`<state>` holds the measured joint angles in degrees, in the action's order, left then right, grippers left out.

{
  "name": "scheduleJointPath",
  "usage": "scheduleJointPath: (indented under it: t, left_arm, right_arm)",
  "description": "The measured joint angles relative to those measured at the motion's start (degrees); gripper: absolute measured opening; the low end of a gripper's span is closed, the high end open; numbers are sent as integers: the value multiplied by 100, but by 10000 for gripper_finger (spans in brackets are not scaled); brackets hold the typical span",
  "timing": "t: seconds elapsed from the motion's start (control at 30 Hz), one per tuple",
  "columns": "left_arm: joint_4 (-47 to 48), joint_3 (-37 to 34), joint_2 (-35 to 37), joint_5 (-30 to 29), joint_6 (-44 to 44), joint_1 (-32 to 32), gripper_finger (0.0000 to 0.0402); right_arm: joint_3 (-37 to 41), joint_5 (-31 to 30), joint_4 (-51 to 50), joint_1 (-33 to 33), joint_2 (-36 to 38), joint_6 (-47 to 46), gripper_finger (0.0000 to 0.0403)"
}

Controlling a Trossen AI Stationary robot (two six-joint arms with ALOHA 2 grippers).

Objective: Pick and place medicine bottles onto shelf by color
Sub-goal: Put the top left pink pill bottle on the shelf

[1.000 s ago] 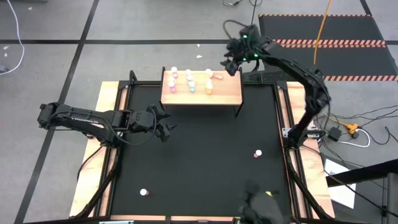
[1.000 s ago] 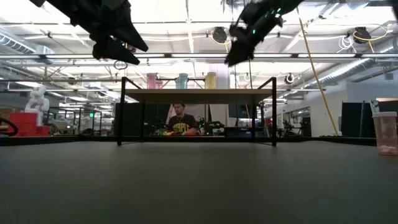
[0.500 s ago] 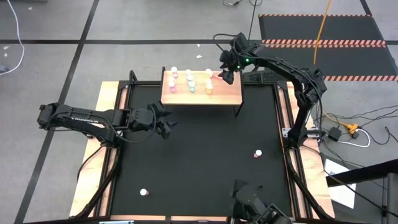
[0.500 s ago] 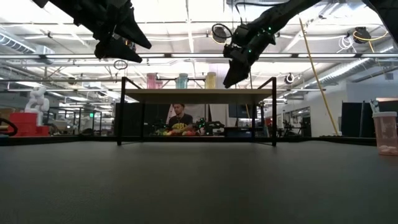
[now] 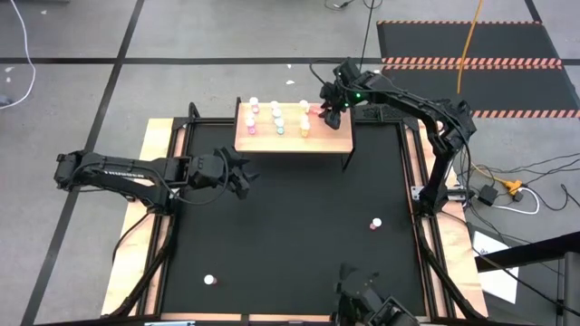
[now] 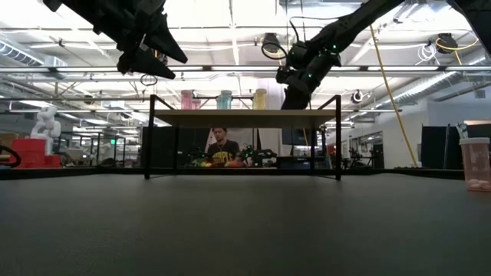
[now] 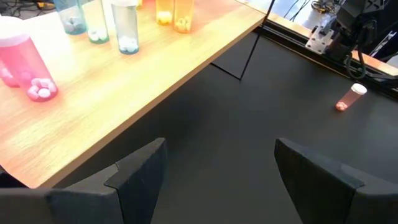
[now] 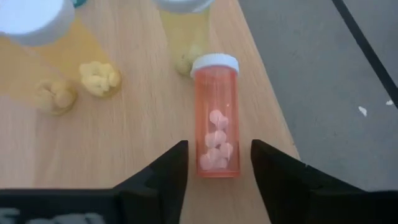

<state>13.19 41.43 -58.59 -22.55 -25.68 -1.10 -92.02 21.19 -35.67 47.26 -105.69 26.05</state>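
Note:
The shelf (image 5: 333, 138), a light-wood board on black legs, stands at the table's far side. Several white-capped medicine bottles stand on it in pink, pale blue and yellow (image 5: 278, 119). An orange bottle (image 8: 217, 134) lies on its side near the shelf's far right edge, cap pointing away from my right gripper. My right gripper (image 8: 219, 144) is open and slants down over it. Its fingers flank the bottle's bottom end with a gap on each side. My left gripper (image 5: 243, 177) hangs open above the table, in front of the shelf's left end, with nothing in it.
One bottle (image 5: 375, 223) sits on the black table toward the right. Another (image 5: 209, 280) sits near the front left. A pink bottle (image 6: 476, 165) shows at the low view's right edge. A person sits in the room behind the shelf.
My right gripper has come down and toward the table's near edge. It started high beyond the shelf's far right corner and now sits low over the lying orange bottle. The bottles have not moved.

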Motion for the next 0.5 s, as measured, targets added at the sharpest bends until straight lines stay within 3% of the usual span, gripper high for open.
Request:
scheduleJointPath:
  t: [0.3,0.5]
  left_arm:
    - [0,0,0,5,143,0,298]
    - [-197,0,17,6,144,-1,298]
  right_arm:
    - [6,-1,36,-4,26,-73,79]
    - [10,-7,-111,36,442,-381,97]
